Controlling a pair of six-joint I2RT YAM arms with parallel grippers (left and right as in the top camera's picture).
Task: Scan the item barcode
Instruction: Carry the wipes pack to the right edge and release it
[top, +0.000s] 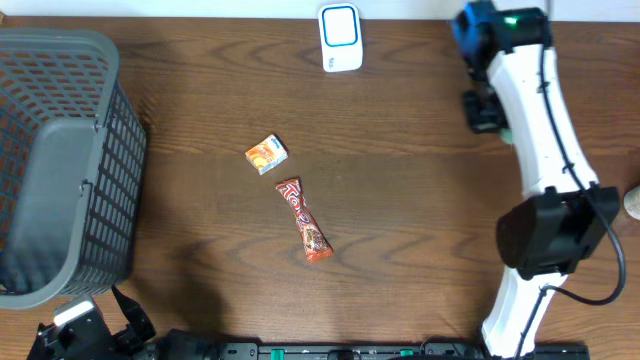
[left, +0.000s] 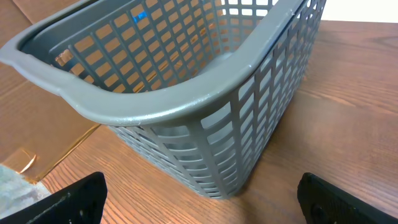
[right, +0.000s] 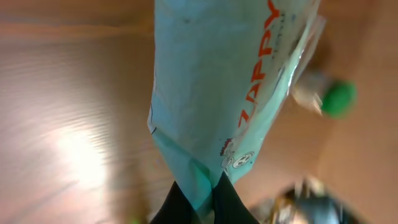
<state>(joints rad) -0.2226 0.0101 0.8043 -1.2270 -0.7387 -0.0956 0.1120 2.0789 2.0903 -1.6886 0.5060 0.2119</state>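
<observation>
**Packet (right: 211, 93) clamped in right hand (right: 200, 190)**

**1. Right hand.** In the right wrist view, you see the two dark fingers (right: 177, 205) closed together at 6 o'clock. They pinch the lower edge of the packet. The packet is pale blue-green, with red lettering reading "ZAPPY" along its 3 o'clock side. It runs from the fingers up to 12 o'clock, and the brown worktop (right: 74, 124) is blurred behind it. A blurred green round object (right: 339, 99) shows at 3 o'clock; you cannot tell what it is.

**2. Overhead layout.** The right arm (top: 540, 130) stands along the 3 o'clock side of the worktop and reaches to the 1 o'clock corner. You cannot pick out the packet with certainty in this view. The scanner (top: 340, 38), white with a blue-framed face, sits at the 12 o'clock edge, well apart from the arm.

**3. Left hand (left: 200, 186).** In the left wrist view, its fingers (left: 68, 202) stand fully apart at 7 and 5 o'clock, gripping nothing. The grey basket (left: 186, 106) stands upright just ahead of them. Overhead, you find the basket at 9 o'clock.

**4. Other items.** A small orange box (top: 267, 154) lies near the centre of the worktop. A red candy wrapper (top: 303, 220) lies just beside it at its 5 o'clock, not touching.
</observation>
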